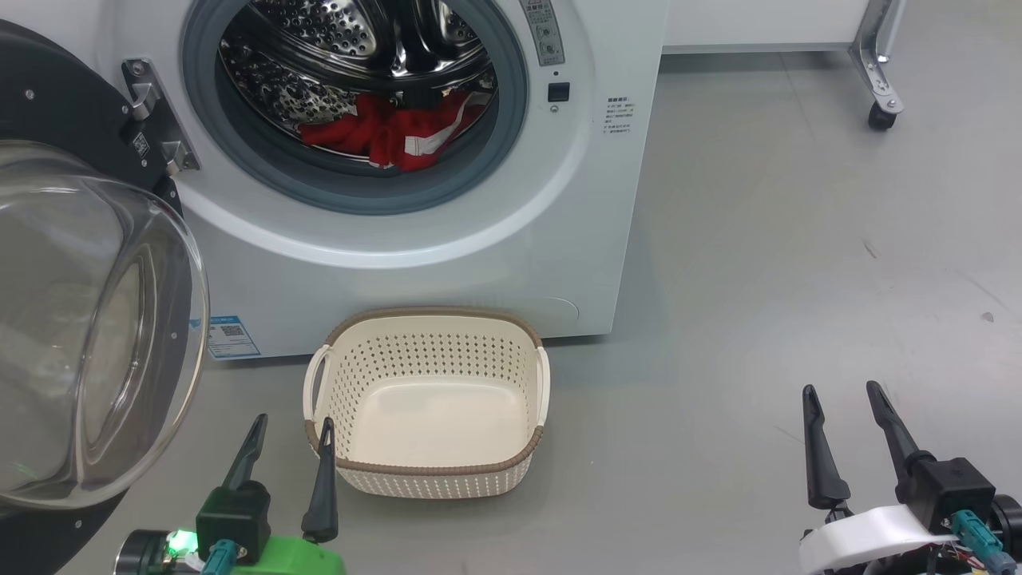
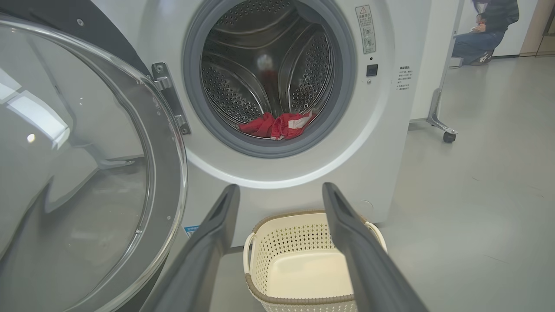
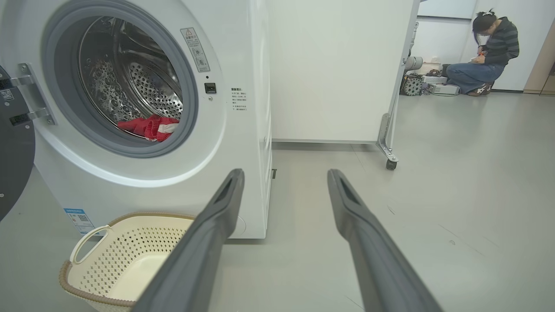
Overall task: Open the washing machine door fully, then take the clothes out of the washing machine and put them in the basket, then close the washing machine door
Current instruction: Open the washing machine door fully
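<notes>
**Both grippers spread and empty; door swung wide, red jersey in the drum**

The left gripper (image 1: 293, 422) sits low at the near left. Its two dark fingers are parted and grasp nothing. In the head view its right finger crosses the near left corner of the basket (image 1: 435, 313); whether the two touch I cannot tell.

The right gripper (image 1: 842, 390) is at the near right, fingers likewise splayed and empty, above the grey floor (image 1: 798, 263) and well apart from the basket.

The basket stands upright on the floor between the two, nearer the left one, just in front of the washing machine (image 1: 479, 263). Its pale bottom is in full view.

The washing machine door (image 1: 88, 319) hangs open at the left on its hinge, its glass bowl bulging toward the near side.

The clothes (image 1: 391, 132), red with white trim, lie crumpled at the bottom of the steel drum (image 1: 319, 48), close behind the grey rubber ring (image 1: 351, 196).

A blue label (image 1: 231, 335) sits low on the machine's front, left of the basket. Far right, a caster (image 1: 878, 116) carries a white panel. Farther off, a person (image 3: 485, 56) crouches on the floor.
</notes>
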Controlling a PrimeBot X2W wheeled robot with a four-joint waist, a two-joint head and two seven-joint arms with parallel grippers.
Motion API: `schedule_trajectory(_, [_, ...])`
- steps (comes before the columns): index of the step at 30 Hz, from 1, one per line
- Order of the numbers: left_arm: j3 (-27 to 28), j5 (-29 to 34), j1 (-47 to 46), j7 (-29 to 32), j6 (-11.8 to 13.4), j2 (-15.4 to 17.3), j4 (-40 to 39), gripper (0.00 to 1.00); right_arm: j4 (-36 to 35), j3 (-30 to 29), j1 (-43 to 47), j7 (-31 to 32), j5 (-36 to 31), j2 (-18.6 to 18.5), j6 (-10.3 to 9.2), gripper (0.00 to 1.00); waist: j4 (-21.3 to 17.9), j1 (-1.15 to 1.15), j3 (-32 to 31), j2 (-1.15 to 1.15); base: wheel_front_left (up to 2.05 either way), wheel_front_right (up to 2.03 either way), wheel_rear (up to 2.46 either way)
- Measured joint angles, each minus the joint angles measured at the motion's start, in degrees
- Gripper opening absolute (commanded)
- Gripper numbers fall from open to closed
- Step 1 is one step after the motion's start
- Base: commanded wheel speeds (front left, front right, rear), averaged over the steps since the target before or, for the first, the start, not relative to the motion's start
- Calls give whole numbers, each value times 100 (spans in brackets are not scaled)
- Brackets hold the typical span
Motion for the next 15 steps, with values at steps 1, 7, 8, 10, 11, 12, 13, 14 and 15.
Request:
schedule_trajectory(1, [0,0,1,13,15,0,0,100,0,-2,4,0,0,3,0,100,3,0,-3,0,0,0,0])
schedule_trajectory(7, [-12,0,3,24,16,0,-7,100,-15,-25,20,0,0,4,0,100,35,0,-16,0,0,0,0])
schedule_trajectory(8, [-13,0,4,55,20,0,-9,100,-16,-26,20,0,0,4,0,100,41,0,-17,0,0,0,0])
schedule_trajectory(10, [-20,0,8,64,21,0,-10,100,-18,-26,21,0,0,4,0,100,52,0,-21,0,0,0,0])
schedule_trajectory(11, [-24,0,10,64,21,0,-10,100,-18,-26,21,0,0,5,0,100,58,0,-23,0,0,0,0])
schedule_trajectory(12, [-32,0,13,65,21,0,-10,100,-19,-27,22,0,0,7,0,100,63,0,-26,0,0,0,0])
schedule_trajectory(13, [-40,0,16,65,21,0,-11,100,-20,-31,23,0,0,8,0,100,70,0,-28,0,0,0,0])
schedule_trajectory(14, [-47,0,18,66,21,0,-11,100,-21,-33,25,0,0,8,0,100,76,0,-32,0,0,0,0])
schedule_trajectory(15, [-54,0,19,70,21,0,-12,100,-21,-33,27,0,0,9,0,100,82,0,-37,0,0,0,0])
